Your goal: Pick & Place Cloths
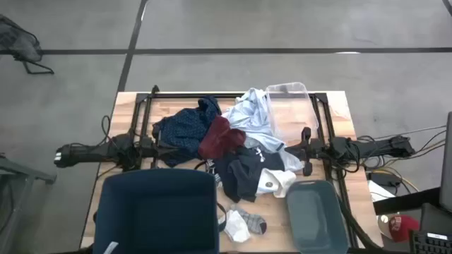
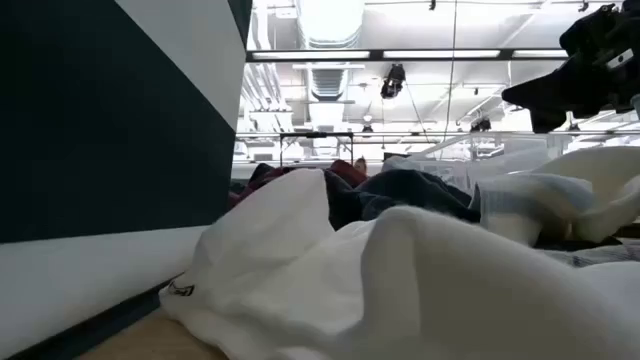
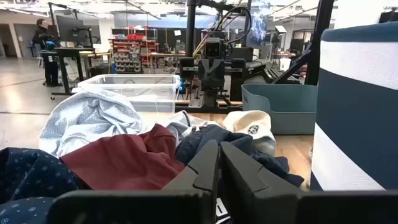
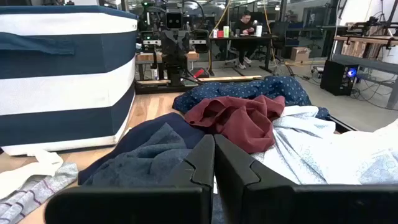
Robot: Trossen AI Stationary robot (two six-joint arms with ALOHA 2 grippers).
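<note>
The cloths lie heaped mid-table: navy dotted shirt (image 1: 182,128) (image 3: 31,174), maroon piece (image 1: 219,138) (image 4: 239,118), pale blue-white shirt (image 1: 248,113) and black printed garment (image 1: 244,173), each overlapping its neighbour. Grey-white socks (image 1: 244,222) rest on the table near the front edge. My left gripper (image 1: 169,152) (image 3: 219,163) is shut, at the heap's left side by the navy shirt. My right gripper (image 1: 304,152) (image 4: 214,158) is shut, at the heap's right side.
A dark blue and white striped fabric bin (image 1: 155,212) (image 4: 62,74) stands front left. A grey-teal tub (image 1: 318,212) stands front right, and a clear plastic box (image 1: 291,109) back right. A cream piece with a round badge (image 1: 277,183) lies beside the tub. People are in the room behind.
</note>
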